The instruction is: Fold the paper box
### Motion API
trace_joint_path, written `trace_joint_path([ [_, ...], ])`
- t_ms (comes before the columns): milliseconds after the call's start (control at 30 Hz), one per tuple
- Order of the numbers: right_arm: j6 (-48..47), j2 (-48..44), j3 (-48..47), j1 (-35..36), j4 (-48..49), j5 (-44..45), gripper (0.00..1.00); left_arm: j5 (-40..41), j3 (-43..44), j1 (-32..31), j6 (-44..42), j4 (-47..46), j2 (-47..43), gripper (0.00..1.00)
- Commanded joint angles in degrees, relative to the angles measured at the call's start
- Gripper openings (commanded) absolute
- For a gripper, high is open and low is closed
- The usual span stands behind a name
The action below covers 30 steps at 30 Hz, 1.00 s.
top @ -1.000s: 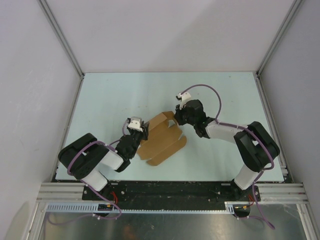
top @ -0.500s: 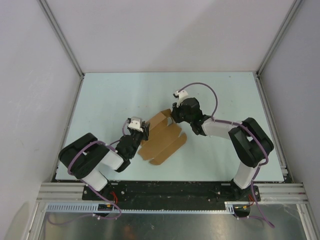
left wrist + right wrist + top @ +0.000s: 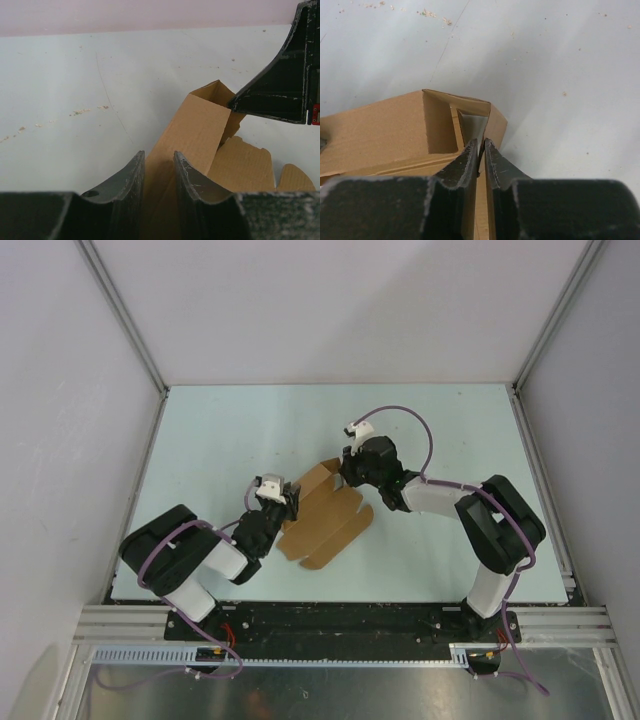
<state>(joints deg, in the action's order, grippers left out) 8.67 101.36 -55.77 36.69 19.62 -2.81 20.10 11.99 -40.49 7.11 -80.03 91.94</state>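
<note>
1 paper box (image 3: 325, 522) is clamped at 2 edges, by the left gripper (image 3: 159, 172) and the right gripper (image 3: 481, 152).

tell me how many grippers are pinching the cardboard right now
2. The left gripper is closed on the paper box at its left edge. The right gripper is closed on the upright flap at its far end.

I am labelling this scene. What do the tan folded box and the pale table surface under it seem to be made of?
The tan folded box looks like thin corrugated cardboard, matte: faint parallel ribs show on its panels. The pale table surface seems a smooth hard sheet, perhaps painted or laminated, with small scuffs and specks; the exact material is unclear.
</note>
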Motion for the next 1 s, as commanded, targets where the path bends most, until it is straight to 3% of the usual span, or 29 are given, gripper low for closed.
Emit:
trace_joint_path([
  [0, 1.3, -0.9, -1.9, 1.4, 0.5, -2.1, 0.12, -2.0, -0.7, -0.4, 1.9, 3.6, 1.7, 0.34],
  [367, 2.9, -0.5, -2.0, 2.6, 2.6, -3.0, 0.15, -2.2, -0.7, -0.4, 1.8, 3.6, 1.8, 0.34],
  [967, 0.4, 2.3, -6.5, 4.4, -3.1, 2.7, 0.27, -3.0, -0.1, -0.4, 1.9, 3.6, 2.2, 0.34],
])
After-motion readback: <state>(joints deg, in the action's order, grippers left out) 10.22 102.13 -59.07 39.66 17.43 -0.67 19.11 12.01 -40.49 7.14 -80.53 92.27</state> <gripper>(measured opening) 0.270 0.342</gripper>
